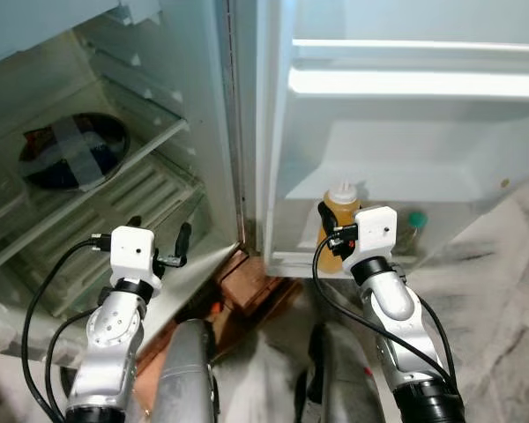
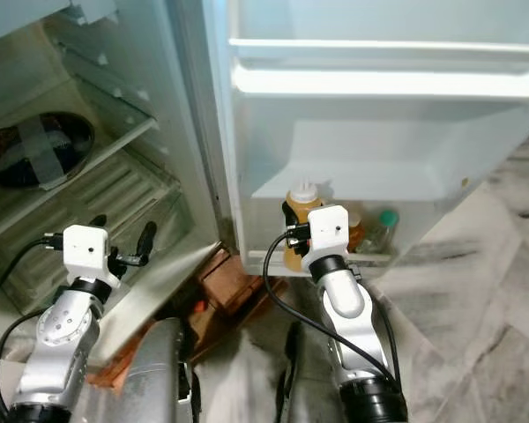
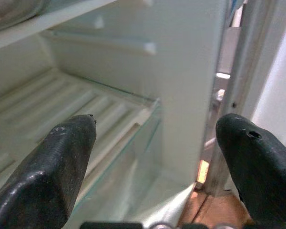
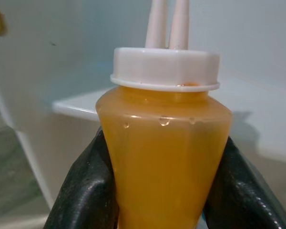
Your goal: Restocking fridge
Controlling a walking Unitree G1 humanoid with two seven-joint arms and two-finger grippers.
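**Seating the sauce bottle in the door shelf**

Our right pincer (image 2: 293, 231) is closed on the orange squeeze bottle (image 4: 164, 157), one black finger (image 4: 88, 191) pressed to each side of its body below the white cap (image 4: 164, 69). The bottle stands upright at the lowest door shelf (image 2: 313, 257) of the open fridge, just beside a small green-capped jar (image 2: 381, 231); we cannot tell whether its base already rests on the shelf floor.

To do this well, we judge that we should keep the bottle vertical, lower it until the base is carried, and only then spread the fingers, drawing straight back so neither finger clips the jar or the shelf rail. The droplets on the bottle suggest a slick surface, so the grip should not loosen early.

Our left pincer (image 1: 159, 240) hangs wide apart and empty before the fridge's lower compartment (image 3: 86, 124).
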